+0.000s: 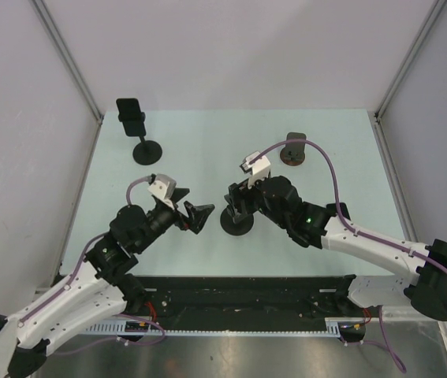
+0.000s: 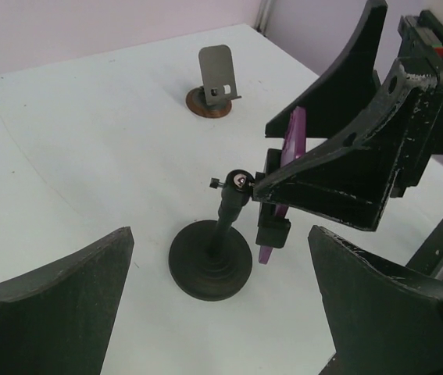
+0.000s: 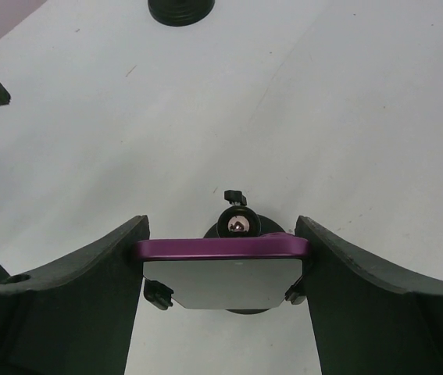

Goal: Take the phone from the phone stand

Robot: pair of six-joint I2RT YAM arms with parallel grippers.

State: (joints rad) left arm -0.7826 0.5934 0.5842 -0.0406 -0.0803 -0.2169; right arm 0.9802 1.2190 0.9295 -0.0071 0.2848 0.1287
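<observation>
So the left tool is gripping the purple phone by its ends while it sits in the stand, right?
Not the left: the right tool is gripping the purple phone by its ends while it sits in the stand. The right wrist view shows it. The left tool hangs open nearby.
</observation>
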